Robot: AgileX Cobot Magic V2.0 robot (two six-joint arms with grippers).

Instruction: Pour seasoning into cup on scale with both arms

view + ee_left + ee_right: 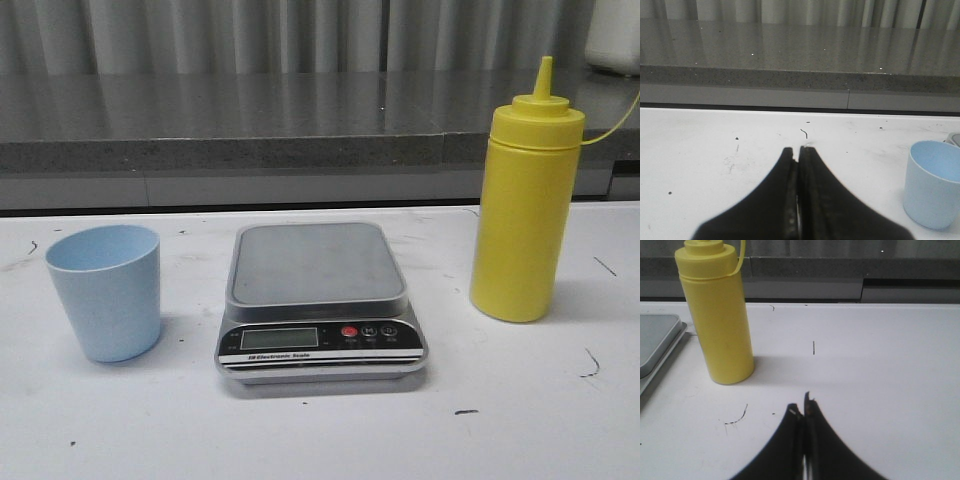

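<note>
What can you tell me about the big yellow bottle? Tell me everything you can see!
The yellow bottle is a tall squeeze bottle that looks like plastic, the tallest thing here. It has a round body, a cap with a pointed cone nozzle, and a thin yellow tether curving off the cap. It stands upright on the white table, to the right of the scale, not touching it. Nothing holds it; the right gripper is apart from it.

Even, fairly bright indoor light falls from above on the white table (320,430). Soft, short shadows sit beside the tall yellow plastic squeeze bottle (717,315) and under the flat silver digital scale (318,300). The polished grey stone ledge (250,110) shows streaky reflections. Both wrist views blur the near black fingers (815,200).
</note>
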